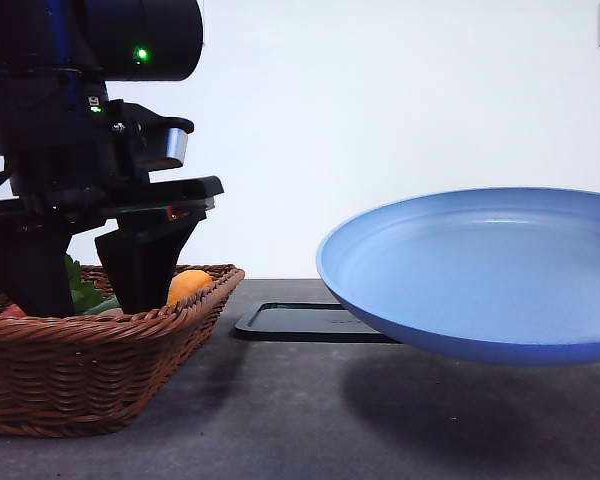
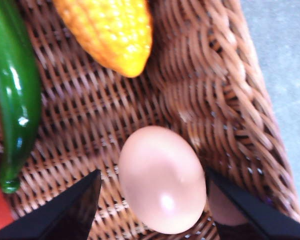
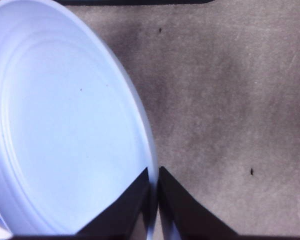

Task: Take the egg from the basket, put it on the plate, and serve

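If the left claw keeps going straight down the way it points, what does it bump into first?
Probably the egg, sitting between the left gripper's open fingers. The fingers themselves would likely meet the basket floor; depth is hard to judge.

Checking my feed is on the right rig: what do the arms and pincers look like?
Left arm: black, blocky housings, a lit green indicator, a small red mark, a silver cylindrical part. Left pincer and right pincer: matte black fingers tapering to wedge tips.
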### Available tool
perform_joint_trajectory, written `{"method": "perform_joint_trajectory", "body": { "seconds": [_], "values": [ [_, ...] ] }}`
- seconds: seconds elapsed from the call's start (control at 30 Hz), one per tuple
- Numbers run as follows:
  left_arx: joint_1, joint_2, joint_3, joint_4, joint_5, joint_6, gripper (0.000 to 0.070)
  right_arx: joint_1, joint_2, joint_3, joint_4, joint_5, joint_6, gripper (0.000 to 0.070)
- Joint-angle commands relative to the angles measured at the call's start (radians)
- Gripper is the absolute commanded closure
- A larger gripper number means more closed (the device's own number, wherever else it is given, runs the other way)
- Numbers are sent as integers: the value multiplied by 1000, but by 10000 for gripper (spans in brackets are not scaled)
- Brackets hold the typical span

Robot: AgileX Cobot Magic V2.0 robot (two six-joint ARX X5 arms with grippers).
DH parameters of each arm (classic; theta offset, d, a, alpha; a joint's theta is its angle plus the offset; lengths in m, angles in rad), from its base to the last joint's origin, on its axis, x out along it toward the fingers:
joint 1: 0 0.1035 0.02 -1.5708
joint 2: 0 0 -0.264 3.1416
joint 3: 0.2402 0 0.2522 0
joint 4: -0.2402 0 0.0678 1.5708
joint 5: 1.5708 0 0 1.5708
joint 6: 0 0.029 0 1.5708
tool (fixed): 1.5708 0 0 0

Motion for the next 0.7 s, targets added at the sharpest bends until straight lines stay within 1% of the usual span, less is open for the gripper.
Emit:
{"method": "perform_joint_trajectory", "body": {
  "seconds": [0.0,0.17,0.37,0.53,0.6,0.67],
  "values": [
    [-9,16,20,-1,-14,14,289,0,2,8,8,-4,-5,700],
    [-2,16,20,-6,-20,29,383,0,2,8,8,-4,-5,700],
    [-1,19,19,-6,-20,32,450,0,2,8,8,-5,-5,700],
    [-1,19,19,-10,-22,49,536,0,2,8,9,-5,-5,700],
    [-1,19,20,-17,-37,55,557,0,2,8,8,-5,-5,700],
    [-1,18,26,-36,-73,57,563,0,2,8,8,-6,-5,700]
  ]
}}
